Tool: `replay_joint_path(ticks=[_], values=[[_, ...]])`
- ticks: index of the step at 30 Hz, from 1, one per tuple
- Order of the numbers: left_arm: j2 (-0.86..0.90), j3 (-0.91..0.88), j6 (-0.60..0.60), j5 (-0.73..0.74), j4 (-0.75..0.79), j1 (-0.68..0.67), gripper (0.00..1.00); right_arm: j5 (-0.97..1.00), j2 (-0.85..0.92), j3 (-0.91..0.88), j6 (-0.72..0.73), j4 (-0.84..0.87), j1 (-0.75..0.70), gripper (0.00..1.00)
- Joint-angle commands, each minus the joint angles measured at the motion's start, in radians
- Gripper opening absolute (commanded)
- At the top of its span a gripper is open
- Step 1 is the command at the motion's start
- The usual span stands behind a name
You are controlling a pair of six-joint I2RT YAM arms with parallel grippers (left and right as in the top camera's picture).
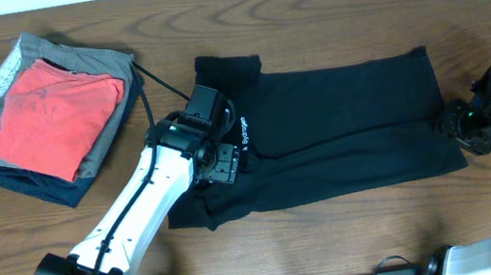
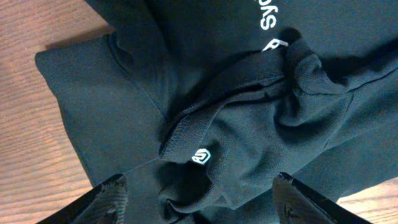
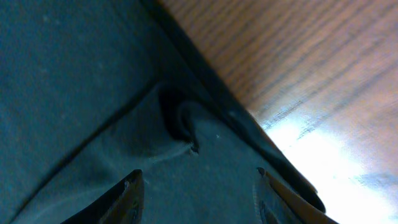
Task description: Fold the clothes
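Observation:
The black shirt (image 1: pixel 342 128) lies spread across the middle of the table, collar end to the left, with small white lettering (image 1: pixel 243 130) near my left gripper. My left gripper (image 1: pixel 218 161) hovers open over the bunched collar and sleeve area; the left wrist view shows its jaws (image 2: pixel 198 198) apart over rumpled black fabric (image 2: pixel 249 118) with a small white logo (image 2: pixel 201 156). My right gripper (image 1: pixel 463 124) is at the shirt's right hem; in the right wrist view its fingers (image 3: pixel 198 193) are open above the hem fabric (image 3: pixel 93 93), beside the hem edge.
A stack of folded garments, red (image 1: pixel 52 118) on top of grey and navy, sits at the back left. Bare wood (image 1: pixel 325 18) lies behind the shirt. A black cable loops from the left arm's wrist back along the arm.

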Motion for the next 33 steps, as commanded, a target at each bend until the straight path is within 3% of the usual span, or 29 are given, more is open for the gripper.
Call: replay_joint_path(ticks=[1, 21, 29, 33], values=[[-0.005, 0.015, -0.010, -0.007, -0.003, 0.005, 0.76, -0.044, 0.006, -0.038, -0.013, 0.035, -0.010, 0.55], [-0.005, 0.015, -0.010, -0.007, -0.009, 0.005, 0.76, -0.098, 0.006, -0.129, 0.043, 0.230, -0.010, 0.53], [-0.005, 0.015, -0.010, -0.007, -0.013, 0.005, 0.76, -0.108, 0.006, -0.129, 0.043, 0.248, -0.010, 0.37], [-0.005, 0.015, -0.010, -0.007, -0.013, 0.005, 0.76, -0.108, 0.006, -0.129, 0.043, 0.252, -0.010, 0.21]])
